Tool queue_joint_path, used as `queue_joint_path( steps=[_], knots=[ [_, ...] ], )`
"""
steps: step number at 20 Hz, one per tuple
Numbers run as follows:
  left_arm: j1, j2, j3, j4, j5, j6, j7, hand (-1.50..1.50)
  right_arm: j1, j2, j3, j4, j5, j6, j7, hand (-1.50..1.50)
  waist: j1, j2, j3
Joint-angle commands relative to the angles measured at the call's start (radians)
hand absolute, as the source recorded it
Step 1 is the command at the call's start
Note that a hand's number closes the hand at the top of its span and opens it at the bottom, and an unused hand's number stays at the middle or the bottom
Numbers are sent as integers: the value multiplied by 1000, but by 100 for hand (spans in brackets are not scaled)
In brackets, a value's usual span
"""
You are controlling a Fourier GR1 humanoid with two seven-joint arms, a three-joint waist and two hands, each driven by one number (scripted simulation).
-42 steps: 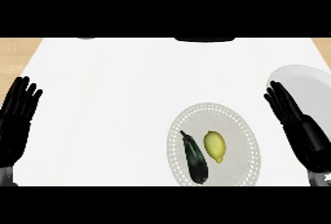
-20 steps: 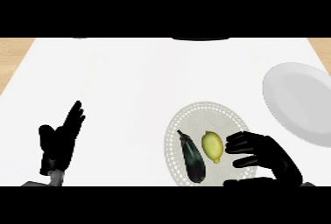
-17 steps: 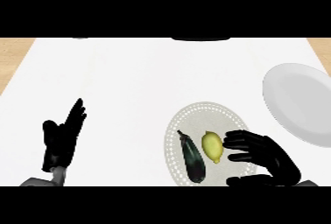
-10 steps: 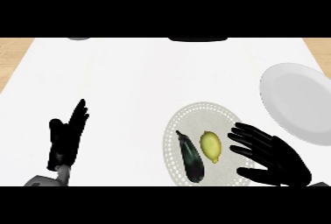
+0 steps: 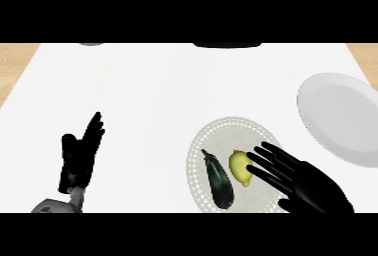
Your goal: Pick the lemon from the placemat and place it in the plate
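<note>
Your left hand (image 5: 80, 159) stood open at lower left on the white surface (image 5: 162, 90), fingers straight up, empty. On the round placemat (image 5: 244, 131) an eggplant (image 5: 218, 179) lay just left of the lemon (image 5: 240, 168). Your right hand (image 5: 301, 180) was open, fingers spread, tips at the lemon's right side, holding nothing. The grey plate (image 5: 341, 117) sat far right.

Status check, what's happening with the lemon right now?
Right hand open beside lemon, not gripping. Lemon on placemat. Eggplant alongside. Left hand resting. Plate waiting.
</note>
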Motion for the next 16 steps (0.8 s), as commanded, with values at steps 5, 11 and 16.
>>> queue_joint_path(
  steps=[5, 11, 16],
  knots=[
    [14, -52, 30, 51, -45, -35, -70, 0, -20, 92, 18, -16, 179, 141, 179, -150, 6, 2, 1],
    [-4, -61, 76, 36, -74, -84, 1, 0, -79, 169, -17, -6, 238, 231, 174, -150, 6, 2, 1],
    [29, -72, 88, -57, -119, -73, 39, 0, -67, 209, -45, 137, 279, 156, 86, -150, 9, 2, 2]
  ],
)
